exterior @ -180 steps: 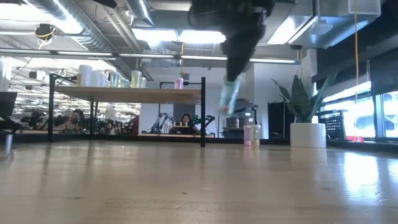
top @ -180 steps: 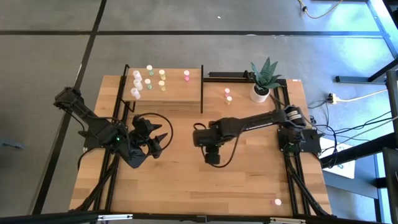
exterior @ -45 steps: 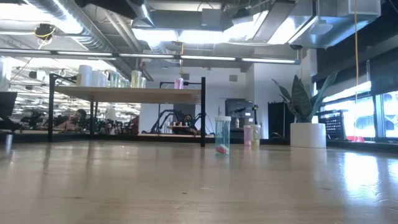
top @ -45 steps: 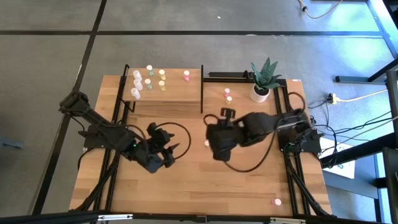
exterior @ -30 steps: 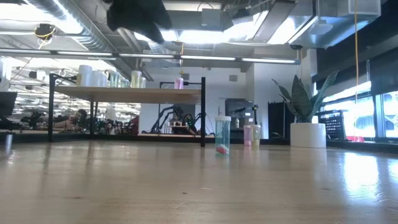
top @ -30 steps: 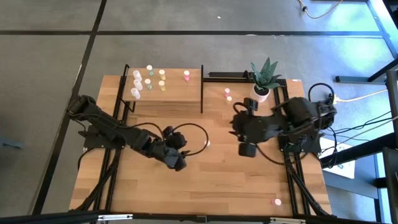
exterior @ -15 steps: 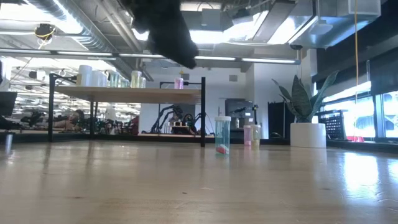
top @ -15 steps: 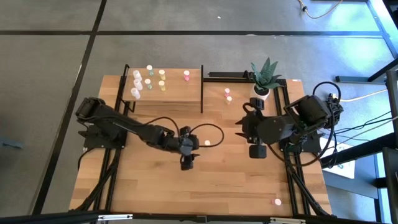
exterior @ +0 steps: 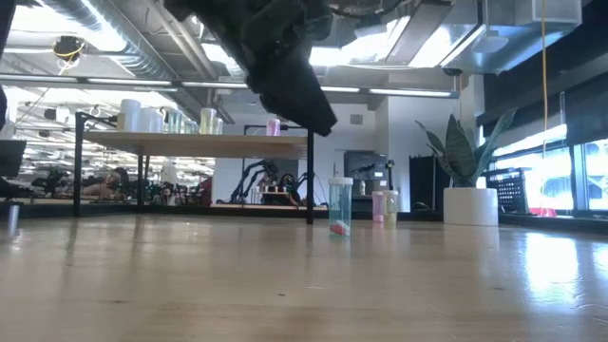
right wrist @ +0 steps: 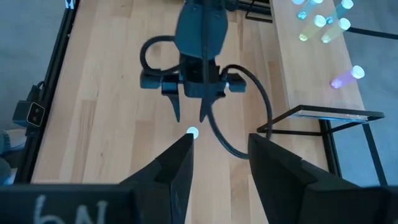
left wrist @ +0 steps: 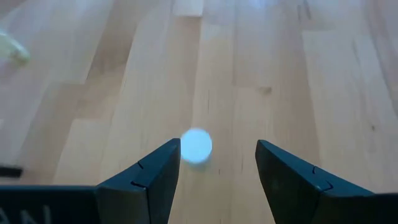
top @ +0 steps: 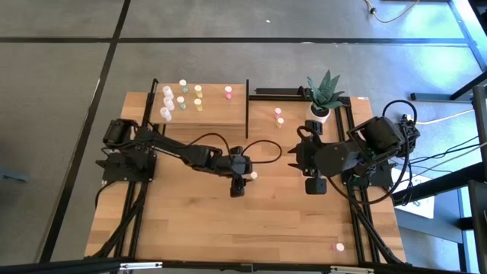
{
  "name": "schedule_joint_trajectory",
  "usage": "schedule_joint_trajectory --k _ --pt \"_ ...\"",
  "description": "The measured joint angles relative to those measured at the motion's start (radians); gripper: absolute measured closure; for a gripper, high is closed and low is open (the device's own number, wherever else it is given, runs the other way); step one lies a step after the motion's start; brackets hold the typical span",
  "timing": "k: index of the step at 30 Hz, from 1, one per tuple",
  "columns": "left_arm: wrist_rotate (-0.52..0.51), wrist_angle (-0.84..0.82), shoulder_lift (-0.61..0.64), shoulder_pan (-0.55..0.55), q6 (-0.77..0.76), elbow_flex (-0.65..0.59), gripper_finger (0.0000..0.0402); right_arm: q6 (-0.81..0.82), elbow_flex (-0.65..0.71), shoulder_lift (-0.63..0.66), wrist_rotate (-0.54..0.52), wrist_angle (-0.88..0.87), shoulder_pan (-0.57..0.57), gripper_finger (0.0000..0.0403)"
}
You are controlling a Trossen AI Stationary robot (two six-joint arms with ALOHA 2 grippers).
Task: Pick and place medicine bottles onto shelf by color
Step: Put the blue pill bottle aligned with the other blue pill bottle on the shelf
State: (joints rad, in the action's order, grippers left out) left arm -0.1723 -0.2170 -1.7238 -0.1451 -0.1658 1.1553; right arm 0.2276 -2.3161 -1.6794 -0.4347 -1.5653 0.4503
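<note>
**Left tool lining up on the lone bottle**

Your left tool (top: pixel 237 189), fingers apart and empty, hangs over the small white-topped medicine bottle (top: pixel 253 176) standing mid-surface. It sits nearer one finger: centre, descend, close, then carry it to the raised light-wood shelf (top: pixel 213 114). The right tool (top: pixel 313 186) waits open by its base.

Level with the light-wood bench (exterior: pixel 285 285), the dark left arm (exterior: pixel 285 66) is cut off by the picture's upper edge — its gripper tips stay in sight there. The tiny whitish bottles on the raised light-wood shelf (top: pixel 198 114) are too small from above to tell apart beyond faint tints. A pale yellowish smear (left wrist: pixel 13 50), near the shelf, is blurred and cropped — unidentifiable.
</note>
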Motion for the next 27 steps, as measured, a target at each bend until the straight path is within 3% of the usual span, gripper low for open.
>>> schedule_joint_trajectory --k 10,20,27 --pt "0.070 0.095 -0.084 0.036 0.021 0.001 0.0200 0.000 0.000 0.000 0.001 0.003 0.000 0.0249" --pt "-0.041 0.124 -0.112 0.026 0.090 0.000 0.0200 0.000 0.000 0.000 0.000 0.005 -0.002 0.0249" --pt "0.026 0.120 -0.139 0.023 0.089 -0.002 0.0200 -0.001 0.000 0.000 0.000 0.005 -0.002 0.0249"
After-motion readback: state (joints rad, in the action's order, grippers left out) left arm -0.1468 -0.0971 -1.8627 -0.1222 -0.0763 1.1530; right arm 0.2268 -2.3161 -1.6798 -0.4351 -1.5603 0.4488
